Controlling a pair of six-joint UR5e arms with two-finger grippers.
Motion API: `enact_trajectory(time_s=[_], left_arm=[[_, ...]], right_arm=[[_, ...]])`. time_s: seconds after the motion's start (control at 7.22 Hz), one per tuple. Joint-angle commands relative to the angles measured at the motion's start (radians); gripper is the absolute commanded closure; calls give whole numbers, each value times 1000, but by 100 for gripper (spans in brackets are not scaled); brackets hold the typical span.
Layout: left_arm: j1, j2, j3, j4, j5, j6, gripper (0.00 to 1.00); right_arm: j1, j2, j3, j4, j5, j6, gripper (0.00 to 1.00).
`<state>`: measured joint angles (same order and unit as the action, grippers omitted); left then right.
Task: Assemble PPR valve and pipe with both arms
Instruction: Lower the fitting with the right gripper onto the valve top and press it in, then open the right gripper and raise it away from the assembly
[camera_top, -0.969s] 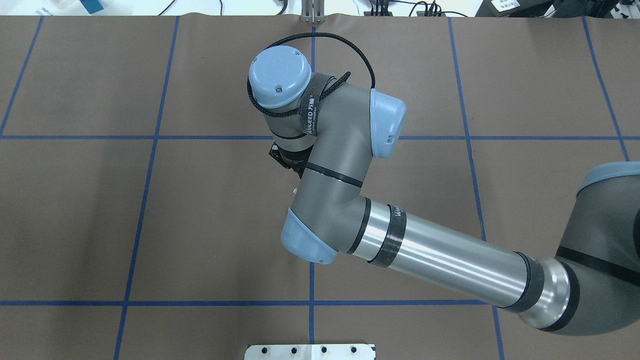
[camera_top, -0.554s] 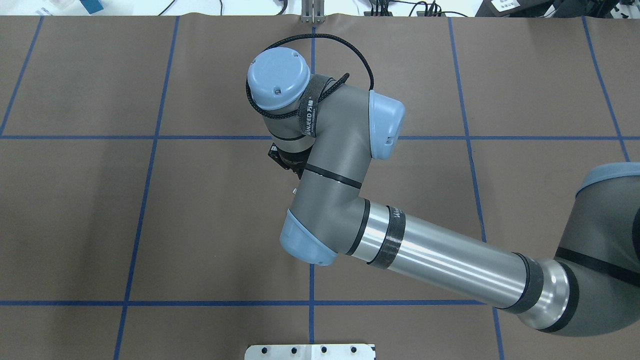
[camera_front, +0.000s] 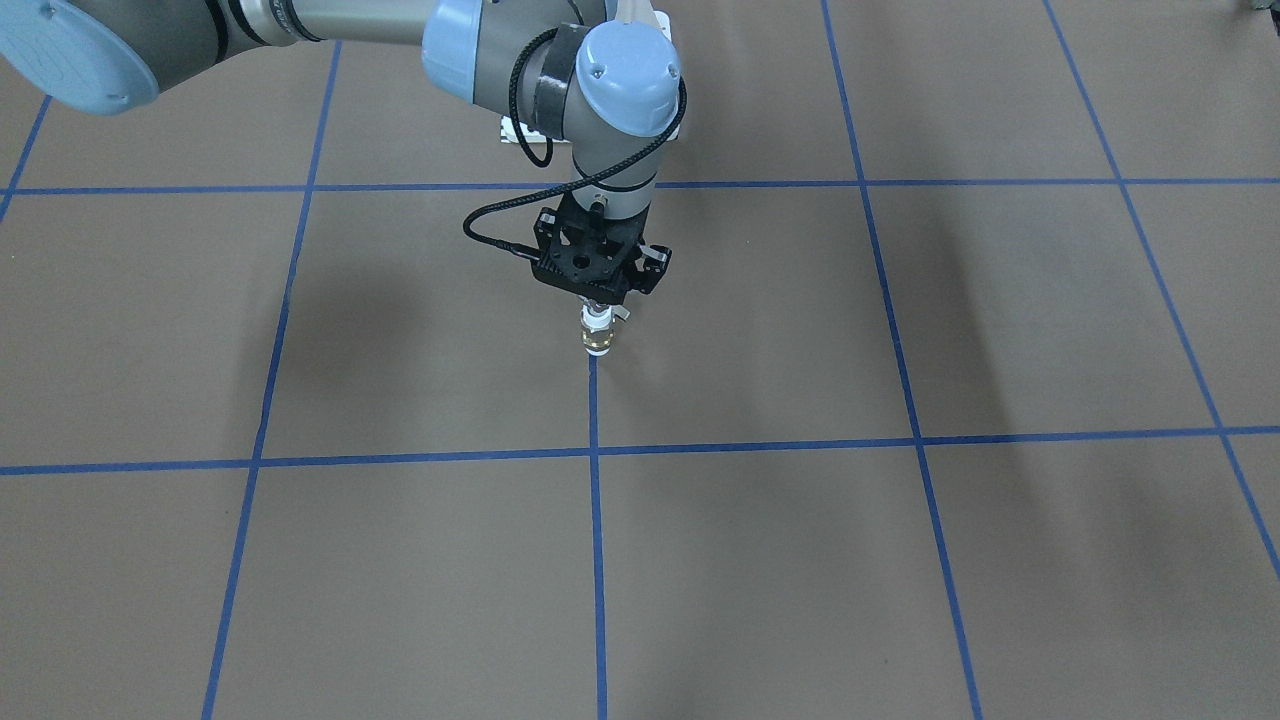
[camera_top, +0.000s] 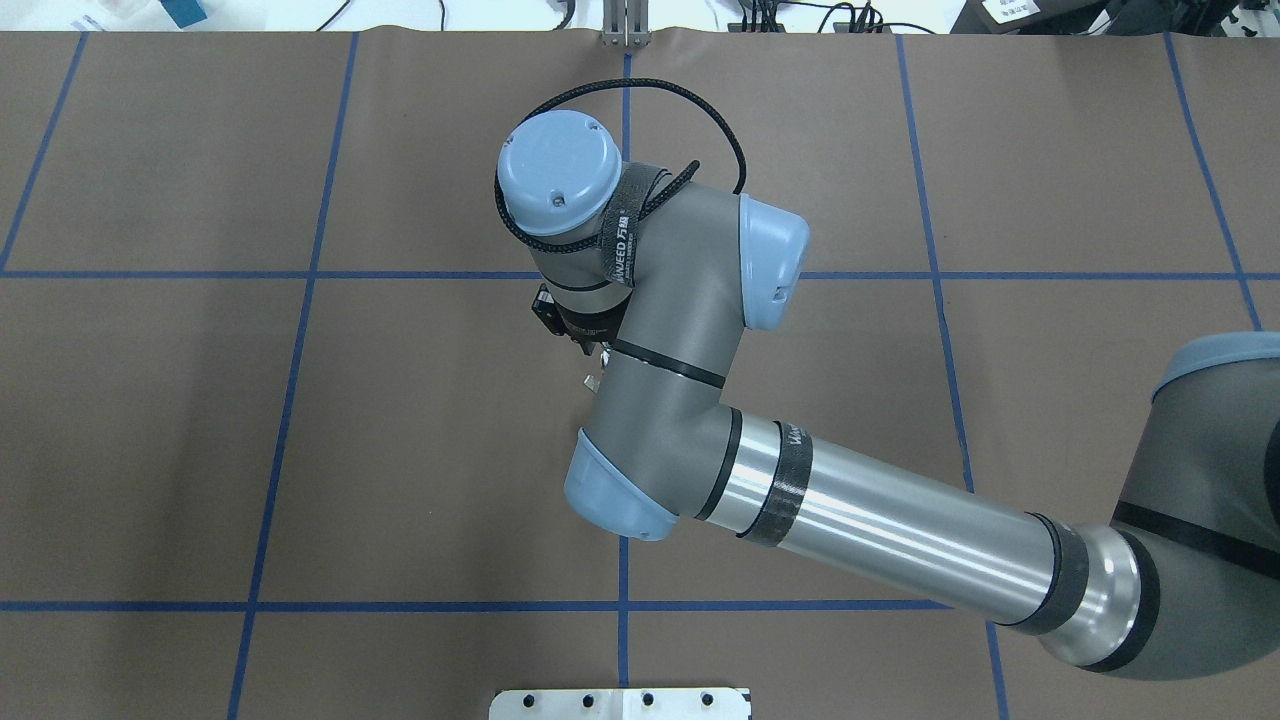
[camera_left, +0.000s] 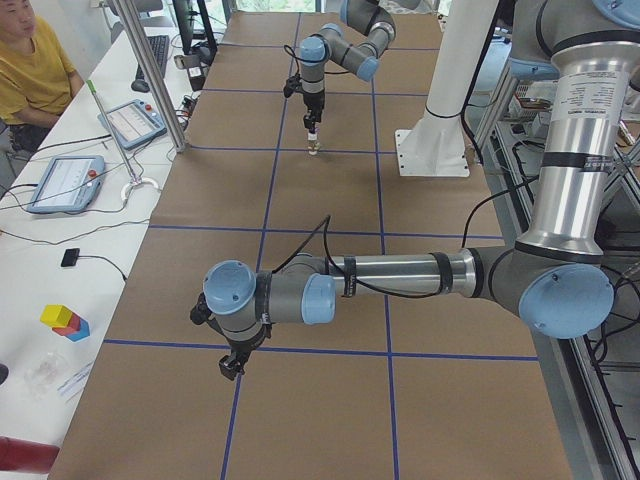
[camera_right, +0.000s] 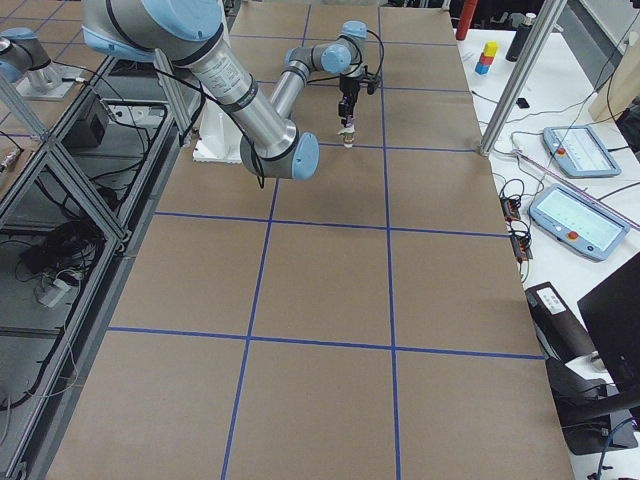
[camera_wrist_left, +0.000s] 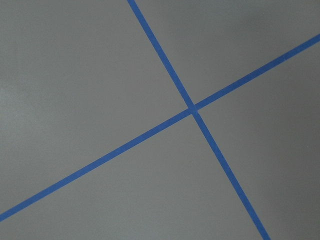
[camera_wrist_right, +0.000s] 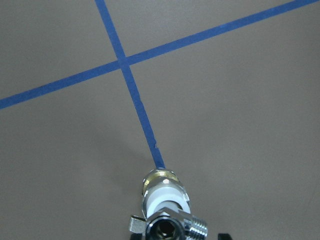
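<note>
The PPR valve (camera_front: 597, 335) stands upright on the brown table on a blue tape line, brass band low and grey tab to one side. In the right wrist view the valve (camera_wrist_right: 162, 192) carries the silver pipe (camera_wrist_right: 197, 228) joined on its top. My right gripper (camera_front: 598, 303) hangs straight over it. Only its fingertips (camera_wrist_right: 223, 235) show, apart on either side of the silver top and not touching it. In the overhead view the arm hides all but the grey tab (camera_top: 590, 380). My left gripper (camera_left: 232, 365) shows only in the exterior left view, high over the table's near end; I cannot tell its state.
Blue tape lines (camera_top: 310, 275) divide the brown table cover. The white base plate (camera_top: 620, 703) lies at the robot's edge. An operator (camera_left: 30, 60), teach pendants (camera_left: 130, 122) and coloured blocks (camera_left: 65, 322) are on the side bench beyond the table.
The right arm's wrist has shifted slightly toward the robot. The grey tab of the valve stays at the same spot on the table.
</note>
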<state>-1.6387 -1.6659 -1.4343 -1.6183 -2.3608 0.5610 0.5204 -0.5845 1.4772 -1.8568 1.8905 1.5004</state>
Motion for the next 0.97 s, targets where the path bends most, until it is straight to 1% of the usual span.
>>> enact_trajectory(time_s=[0.0,0.14,0.28,0.42,0.55,0.69,0.83], left_arm=[[0,0,0,0,0,-1,0],[-1,0,2,0,0,-1,0],[0,0,2,0,0,-13,0],[0,-2,3,5,0,-27,0],[0,3,36,3,3,-89,0],[0,-6,55,9,3,-125,0],[-1,33,49,-3,-20,-134,0]], right_arm=[[0,3,5,-1,-4,-5,14],[9,12,18,-1,-7,-28,1],[41,12,44,-4,2,-46,1],[111,-1,69,-15,36,-77,1],[206,-26,81,-57,123,-235,1],[295,-103,145,-74,151,-365,0],[367,-203,205,-76,177,-514,0]])
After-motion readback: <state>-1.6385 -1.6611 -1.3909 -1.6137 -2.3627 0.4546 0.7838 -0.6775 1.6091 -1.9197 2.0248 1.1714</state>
